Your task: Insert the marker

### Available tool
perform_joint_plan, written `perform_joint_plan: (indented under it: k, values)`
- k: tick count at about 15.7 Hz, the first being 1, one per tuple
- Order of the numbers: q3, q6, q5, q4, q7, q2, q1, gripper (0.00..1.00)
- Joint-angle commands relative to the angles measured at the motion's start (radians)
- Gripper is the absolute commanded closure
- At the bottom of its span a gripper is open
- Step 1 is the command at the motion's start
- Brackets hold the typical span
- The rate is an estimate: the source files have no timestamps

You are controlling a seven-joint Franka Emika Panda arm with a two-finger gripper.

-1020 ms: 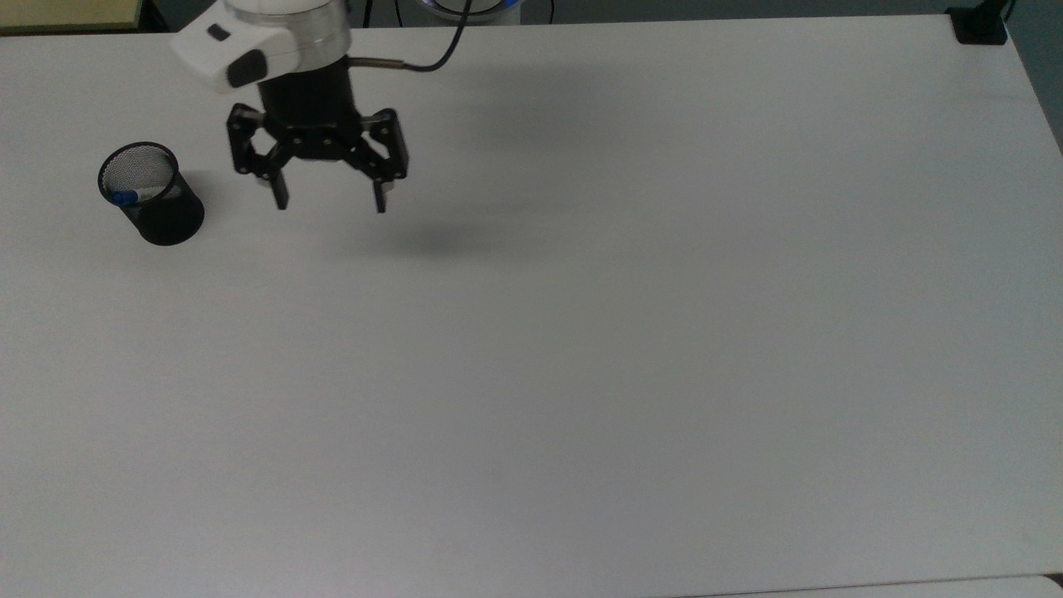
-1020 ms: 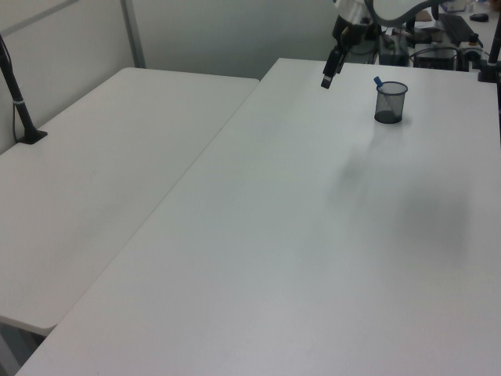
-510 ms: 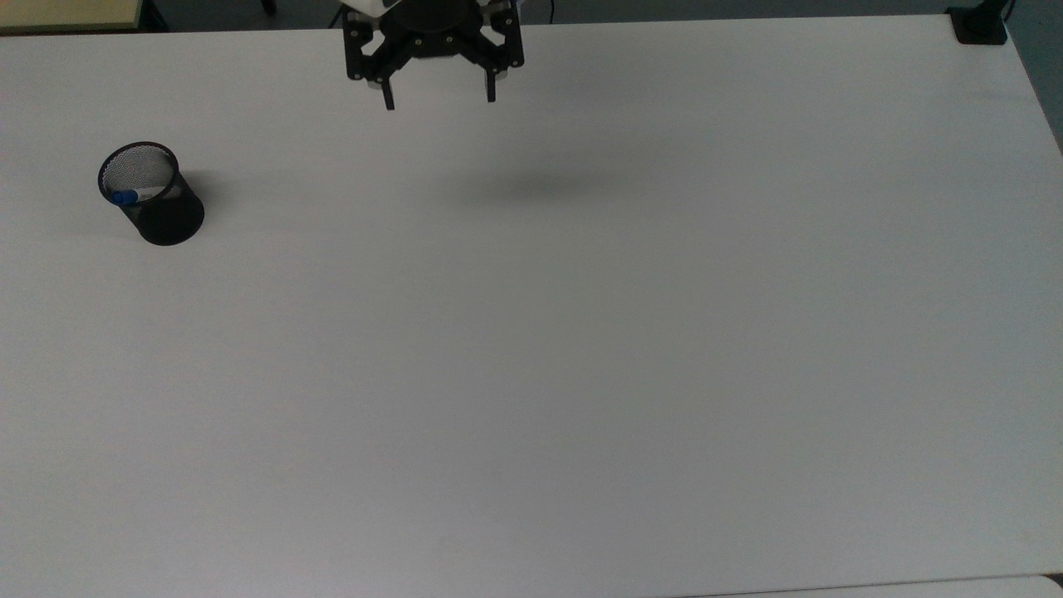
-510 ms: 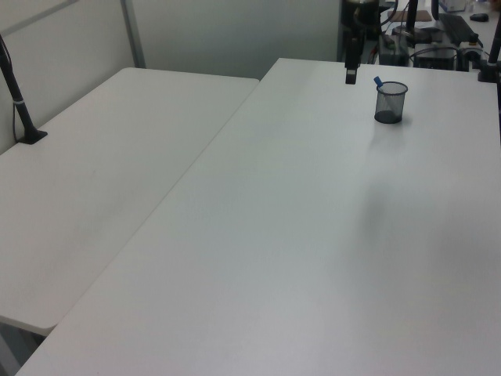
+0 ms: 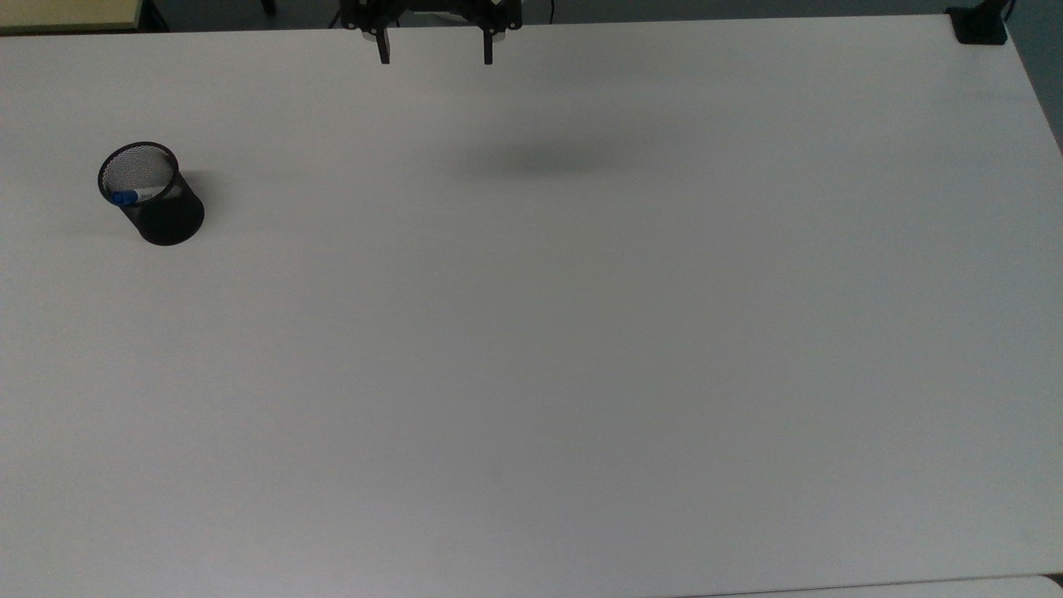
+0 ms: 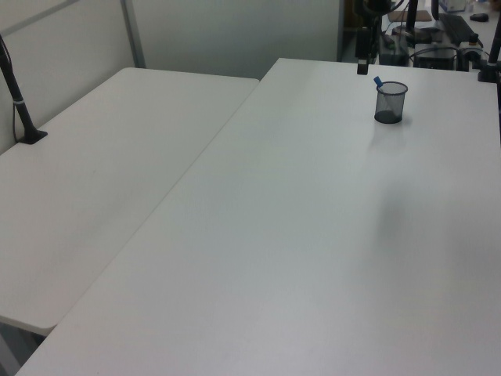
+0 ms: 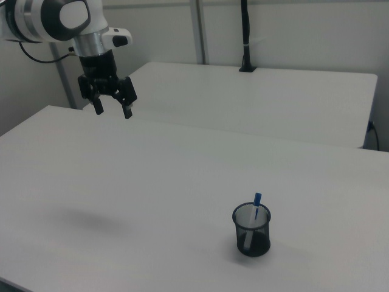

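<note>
Marker (image 7: pixel 255 210): stands tilted inside the black mesh cup (image 7: pixel 251 230), blue cap (image 5: pixel 124 198) above the rim; unmoved since a second ago.
Gripper (image 7: pixel 113 109): fingers spread, holding nothing, high above the white table (image 5: pixel 581 332).
Change: the gripper has drawn away from the cup toward the top view's upper edge.

This looks like a robotics lab or office room. Two plain white counters (image 7: pixel 200 170) stand side by side, a black camera pole (image 7: pixel 245 36) is clamped on the second counter (image 7: pixel 273 97), and light partition walls (image 6: pixel 235 31) stand behind. Cables and equipment (image 6: pixel 438 47) are at the far end.
</note>
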Motion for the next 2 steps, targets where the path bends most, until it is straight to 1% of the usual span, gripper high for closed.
perform_joint_plan:
  k: [1,2]
  values:
    - [-0.017,-0.011,-0.015,-0.017,0.023,-0.014,0.023,0.0]
    - [-0.017,-0.011,-0.015,-0.017,0.023,-0.012,0.023,0.0]
